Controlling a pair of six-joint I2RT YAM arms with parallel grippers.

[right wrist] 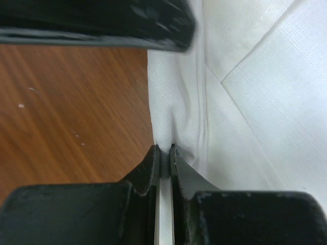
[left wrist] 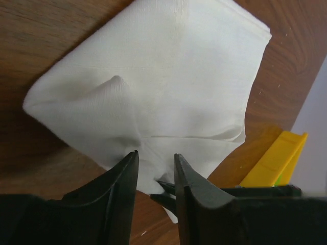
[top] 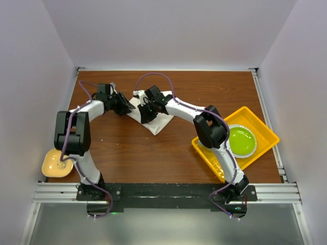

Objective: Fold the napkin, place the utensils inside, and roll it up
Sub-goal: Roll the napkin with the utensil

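Note:
The white napkin (top: 156,123) lies folded and rumpled on the brown table, far of centre. My right gripper (top: 144,113) is shut on its left edge; in the right wrist view (right wrist: 164,148) the cloth (right wrist: 255,102) is pinched between the tips. My left gripper (top: 127,106) is just left of it, jaws open with a gap (left wrist: 155,155), at the napkin's (left wrist: 168,76) left corner and holding nothing. The right gripper's fingertips (left wrist: 166,190) show between my left fingers. The knife is out of view.
A yellow tray (top: 266,128) with a green plate (top: 241,140) in a grey bowl sits at the right, partly under the right arm; its edge shows in the left wrist view (left wrist: 278,158). A tan bowl (top: 55,163) sits at the near left edge.

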